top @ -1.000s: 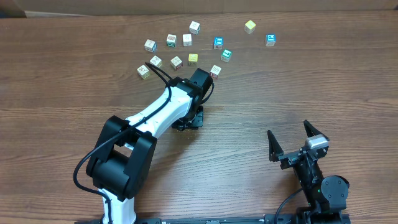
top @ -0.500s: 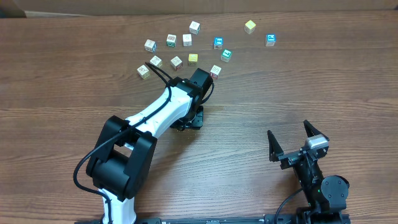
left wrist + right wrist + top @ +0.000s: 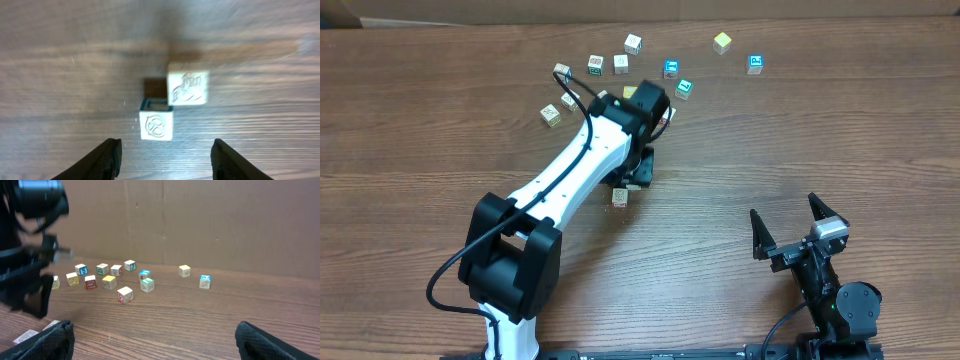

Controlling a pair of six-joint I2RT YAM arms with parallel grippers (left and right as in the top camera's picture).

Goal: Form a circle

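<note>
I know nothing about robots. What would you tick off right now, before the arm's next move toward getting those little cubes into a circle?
1. Left fingers free: ok, they stand apart with nothing between them.
2. A cube ready to pick: ok, the teal-edged cube lies just ahead of them, with the whitish cube right behind it.
3. Those two cubes touching: cannot tell.
4. Circle closed: not ok, the far cubes lie in a loose scatter.
5. Right fingers out of the way: ok, they are open and far from every cube.
</note>
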